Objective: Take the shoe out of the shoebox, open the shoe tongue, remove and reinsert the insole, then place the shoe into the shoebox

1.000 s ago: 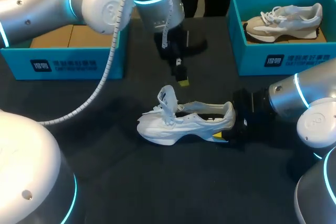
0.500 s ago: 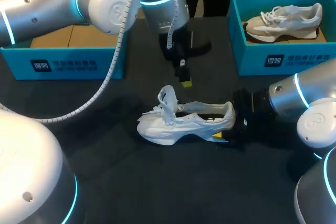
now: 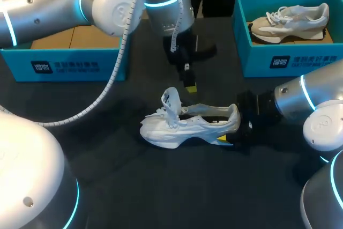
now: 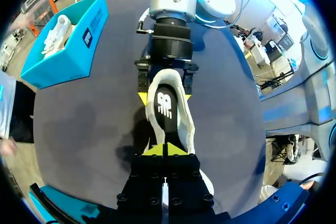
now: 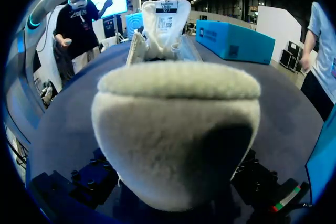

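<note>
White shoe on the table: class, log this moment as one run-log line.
white shoe: on table, tongue up | insole: inside shoe | right tool: shut on heel | left tool: shut, above shoe

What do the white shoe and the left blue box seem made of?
The white shoe looks like matte knit or mesh fabric; its heel collar is fuzzy. The left blue box is probably cardboard: matte print outside, brown inside.
</note>
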`<state>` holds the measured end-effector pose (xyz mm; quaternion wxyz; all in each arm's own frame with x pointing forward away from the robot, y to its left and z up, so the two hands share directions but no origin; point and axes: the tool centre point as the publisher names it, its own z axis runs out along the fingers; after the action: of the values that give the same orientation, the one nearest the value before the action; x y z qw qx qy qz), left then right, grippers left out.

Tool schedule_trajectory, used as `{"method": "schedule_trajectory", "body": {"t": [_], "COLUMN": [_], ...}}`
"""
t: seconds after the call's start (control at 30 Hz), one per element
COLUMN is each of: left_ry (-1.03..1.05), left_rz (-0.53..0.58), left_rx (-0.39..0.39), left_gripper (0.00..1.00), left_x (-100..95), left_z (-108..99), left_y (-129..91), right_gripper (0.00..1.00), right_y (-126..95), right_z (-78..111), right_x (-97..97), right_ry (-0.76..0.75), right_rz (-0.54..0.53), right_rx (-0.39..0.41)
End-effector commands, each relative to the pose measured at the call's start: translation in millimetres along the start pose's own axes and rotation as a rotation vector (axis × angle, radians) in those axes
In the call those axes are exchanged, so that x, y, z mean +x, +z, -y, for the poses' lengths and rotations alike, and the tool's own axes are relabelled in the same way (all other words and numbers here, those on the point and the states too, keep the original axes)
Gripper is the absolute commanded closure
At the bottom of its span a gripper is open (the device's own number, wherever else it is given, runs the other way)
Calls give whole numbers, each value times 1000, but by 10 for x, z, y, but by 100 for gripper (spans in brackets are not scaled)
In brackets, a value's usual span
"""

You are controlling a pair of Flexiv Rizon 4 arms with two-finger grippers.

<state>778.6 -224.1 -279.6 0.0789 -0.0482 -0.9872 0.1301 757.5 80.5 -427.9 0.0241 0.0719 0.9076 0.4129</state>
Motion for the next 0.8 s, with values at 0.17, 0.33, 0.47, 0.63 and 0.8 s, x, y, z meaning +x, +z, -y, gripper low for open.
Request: {"method": "schedule_trajectory", "body": {"t": [0.17, 0.33, 0.47, 0.63, 0.8], "left_ry": [48, 85, 98, 131, 133], "left_rz": [-15, -25, -47, -64, -89], "left_rx": [13, -16, -32, -63, -84], "left_gripper": [100, 100, 100, 100, 100], "left_x": [-40, -25, -20, 65, 118], "left_z": [293, 456, 488, 507, 435], "left_y": [294, 426, 573, 716, 853], "right_gripper": [100, 100, 100, 100, 100], "right_y": [36, 36, 36, 36, 36], "right_z": [40, 40, 40, 40, 40], "right_x": [-34, -34, -34, -34, -34], "right_ry": [0, 0, 0, 0, 0], "right_rz": [3, 3, 3, 3, 3], "right_rx": [2, 2, 2, 2, 2]}}
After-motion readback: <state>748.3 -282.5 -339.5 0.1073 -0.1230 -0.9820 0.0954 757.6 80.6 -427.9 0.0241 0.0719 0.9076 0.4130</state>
